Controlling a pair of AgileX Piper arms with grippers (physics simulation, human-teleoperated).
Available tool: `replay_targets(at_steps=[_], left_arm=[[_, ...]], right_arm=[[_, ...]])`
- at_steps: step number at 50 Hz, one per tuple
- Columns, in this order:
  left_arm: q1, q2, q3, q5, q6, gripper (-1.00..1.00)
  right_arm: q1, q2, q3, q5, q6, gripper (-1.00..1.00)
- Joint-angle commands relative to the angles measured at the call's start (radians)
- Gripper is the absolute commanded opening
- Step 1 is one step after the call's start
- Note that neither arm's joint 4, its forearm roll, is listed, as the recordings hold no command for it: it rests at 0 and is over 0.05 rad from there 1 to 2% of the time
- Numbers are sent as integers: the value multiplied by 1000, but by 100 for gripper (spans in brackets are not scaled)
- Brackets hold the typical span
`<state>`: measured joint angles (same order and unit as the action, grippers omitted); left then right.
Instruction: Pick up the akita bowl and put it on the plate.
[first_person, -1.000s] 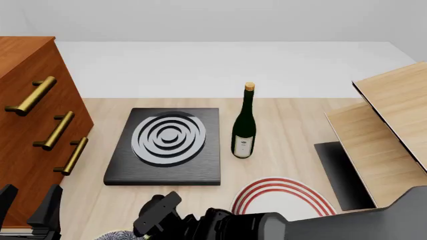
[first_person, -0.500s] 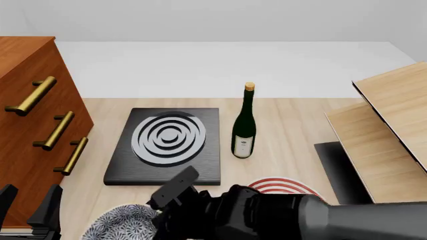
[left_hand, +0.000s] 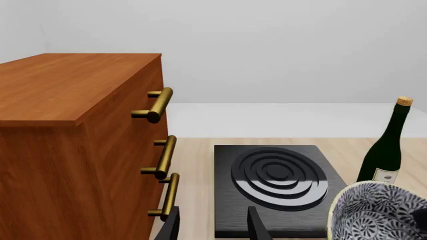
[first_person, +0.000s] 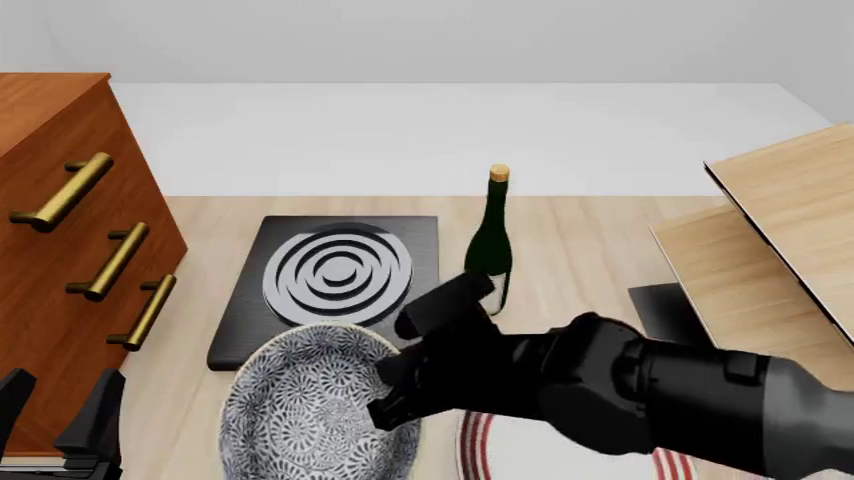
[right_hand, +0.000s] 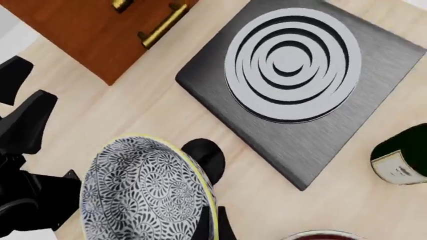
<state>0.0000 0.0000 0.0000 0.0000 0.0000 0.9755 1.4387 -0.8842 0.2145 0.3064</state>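
Observation:
The akita bowl (first_person: 314, 415), blue-and-white patterned inside with a pale rim, hangs tilted above the table's near left part. My right gripper (first_person: 400, 385) is shut on its right rim. In the right wrist view the bowl (right_hand: 143, 190) fills the lower left, its rim pinched at the gripper (right_hand: 212, 222). The plate (first_person: 470, 440), white with red rings, lies to the right of the bowl and partly under my right arm; a broad part of the plate (right_hand: 325, 235) shows below the arm. My left gripper (first_person: 56, 410) rests open and empty at the near left, beside the dresser.
A black slab with grey-white rings (first_person: 334, 290) lies behind the bowl, and a dark wine bottle (first_person: 491, 245) stands right of it. A wooden dresser (first_person: 67, 230) lines the left side, wooden boards (first_person: 774, 250) the right. A black knob (right_hand: 203, 155) sits on the table under the bowl.
My right arm has risen with the bowl, which now shows large and tilted. The arm now covers only the far part of the plate. The left gripper has not moved.

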Motion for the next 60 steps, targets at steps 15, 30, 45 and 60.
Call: replay_targets(at_steps=[15, 30, 45, 60], left_arm=[[0, 0, 0, 0, 0, 100], [0, 0, 0, 0, 0, 100], [0, 0, 0, 0, 0, 100], [0, 0, 0, 0, 0, 100]], right_arm=[[-283, -314, 226, 32, 41, -100], [-455, -520, 436, 31, 71, -100], [-614, -653, 490, 90, 73, -100], [-687, -698, 591, 66, 79, -100]])
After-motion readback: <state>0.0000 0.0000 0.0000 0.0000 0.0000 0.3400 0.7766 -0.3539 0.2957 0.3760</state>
